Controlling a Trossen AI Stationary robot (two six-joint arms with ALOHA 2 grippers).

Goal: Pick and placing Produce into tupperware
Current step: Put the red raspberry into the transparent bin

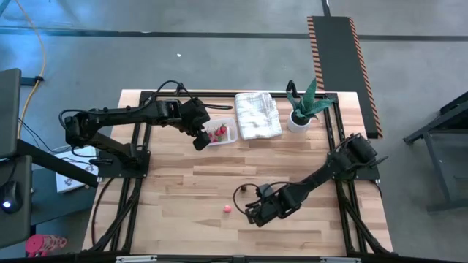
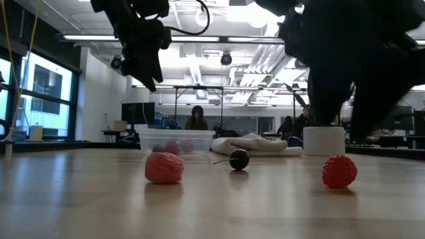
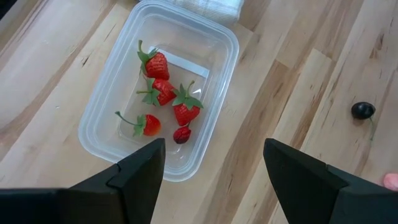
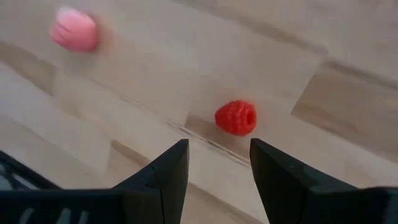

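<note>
Left gripper (image 3: 211, 168) gapes empty over the tupperware (image 3: 106, 99) — right gripper (image 4: 217, 165) parted above a raspberry (image 4: 236, 117)

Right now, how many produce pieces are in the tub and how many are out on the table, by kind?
Strawberries in the tupperware: 4
Small dark red berry in the tupperware: 1
Red raspberry on the table: 1
Pink raspberry on the table: 1
Dark stemmed berry on the table: 1
Total: 8

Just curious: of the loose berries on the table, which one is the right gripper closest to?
The red raspberry, just ahead of the open right gripper. The pink berry and dark berry lie farther off.
</note>
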